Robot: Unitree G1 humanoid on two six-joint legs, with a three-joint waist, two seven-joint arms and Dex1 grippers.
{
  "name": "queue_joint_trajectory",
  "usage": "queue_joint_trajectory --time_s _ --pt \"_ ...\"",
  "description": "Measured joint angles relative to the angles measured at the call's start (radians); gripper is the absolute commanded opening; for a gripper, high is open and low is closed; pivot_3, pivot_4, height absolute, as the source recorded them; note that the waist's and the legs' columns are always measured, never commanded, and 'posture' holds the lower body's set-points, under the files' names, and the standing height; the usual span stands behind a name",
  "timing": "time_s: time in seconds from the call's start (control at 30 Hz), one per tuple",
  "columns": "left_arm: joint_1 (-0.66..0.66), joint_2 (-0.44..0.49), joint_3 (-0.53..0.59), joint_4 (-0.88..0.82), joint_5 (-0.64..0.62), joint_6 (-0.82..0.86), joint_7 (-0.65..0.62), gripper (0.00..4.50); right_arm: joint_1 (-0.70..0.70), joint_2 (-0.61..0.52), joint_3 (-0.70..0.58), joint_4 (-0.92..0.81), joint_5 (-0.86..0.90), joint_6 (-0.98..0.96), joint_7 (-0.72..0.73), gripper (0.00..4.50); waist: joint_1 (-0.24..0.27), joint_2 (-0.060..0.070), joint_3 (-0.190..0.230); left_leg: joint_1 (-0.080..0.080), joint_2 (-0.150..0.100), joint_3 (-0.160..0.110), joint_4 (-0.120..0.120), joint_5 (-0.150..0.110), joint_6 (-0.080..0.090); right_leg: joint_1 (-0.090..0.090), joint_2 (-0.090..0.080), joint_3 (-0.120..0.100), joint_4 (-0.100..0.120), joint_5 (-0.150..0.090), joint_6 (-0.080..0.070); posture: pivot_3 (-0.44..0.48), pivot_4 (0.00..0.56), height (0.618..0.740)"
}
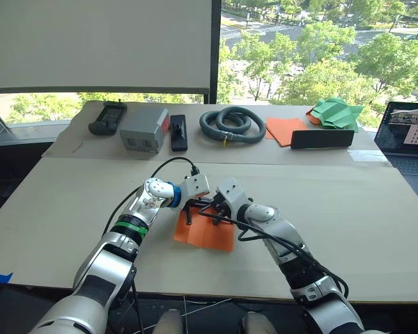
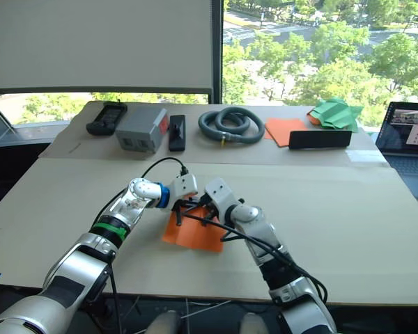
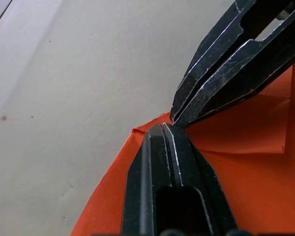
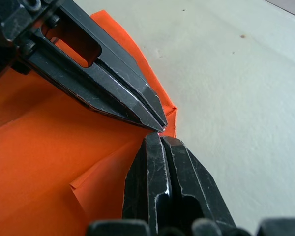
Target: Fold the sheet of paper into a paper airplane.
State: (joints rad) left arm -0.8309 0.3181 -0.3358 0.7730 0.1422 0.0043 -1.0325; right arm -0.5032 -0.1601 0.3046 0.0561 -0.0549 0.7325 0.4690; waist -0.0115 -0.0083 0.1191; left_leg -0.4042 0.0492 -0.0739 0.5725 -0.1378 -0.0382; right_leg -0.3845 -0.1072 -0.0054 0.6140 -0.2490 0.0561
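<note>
No legible text, labels or numbers.

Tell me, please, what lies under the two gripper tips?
The sheet of paper lies under the left gripper and right gripper, both shut near its folded corner. The fingers cover the paper beneath them.

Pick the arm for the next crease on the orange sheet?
Roughly even, leaning left: left claw and right claw, both shut, meet at the same corner of the sheet of paper, the left lying flatter along it.

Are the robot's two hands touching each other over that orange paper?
Touching, or very nearly: in the left wrist view the left hand and right hand meet tip to tip at the corner of the sheet of paper, no gap visible.
</note>
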Motion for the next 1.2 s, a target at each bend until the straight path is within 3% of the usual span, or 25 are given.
queue_joint_trajectory --time_s 0.73,1.2 --pt "0.004 -0.007 0.001 0.005 0.004 -0.002 0.001 0.00 0.127 -0.031 -0.003 -0.177 0.005 0.107 -0.021 0.03 0.002 -0.002 -0.006 0.000 0.000 0.000 0.000 0.000 0.000 0.000 0.000 0.000 -0.001 -0.001 0.000 0.000 0.150 0.711" --pt "0.006 -0.012 -0.001 0.009 0.005 -0.004 0.000 0.00 0.254 -0.109 -0.012 -0.334 0.042 0.134 -0.036 0.03 0.008 -0.006 -0.009 0.000 0.000 0.000 0.000 -0.004 -0.006 0.001 0.000 0.000 -0.002 -0.002 -0.001 0.000 0.150 0.711"
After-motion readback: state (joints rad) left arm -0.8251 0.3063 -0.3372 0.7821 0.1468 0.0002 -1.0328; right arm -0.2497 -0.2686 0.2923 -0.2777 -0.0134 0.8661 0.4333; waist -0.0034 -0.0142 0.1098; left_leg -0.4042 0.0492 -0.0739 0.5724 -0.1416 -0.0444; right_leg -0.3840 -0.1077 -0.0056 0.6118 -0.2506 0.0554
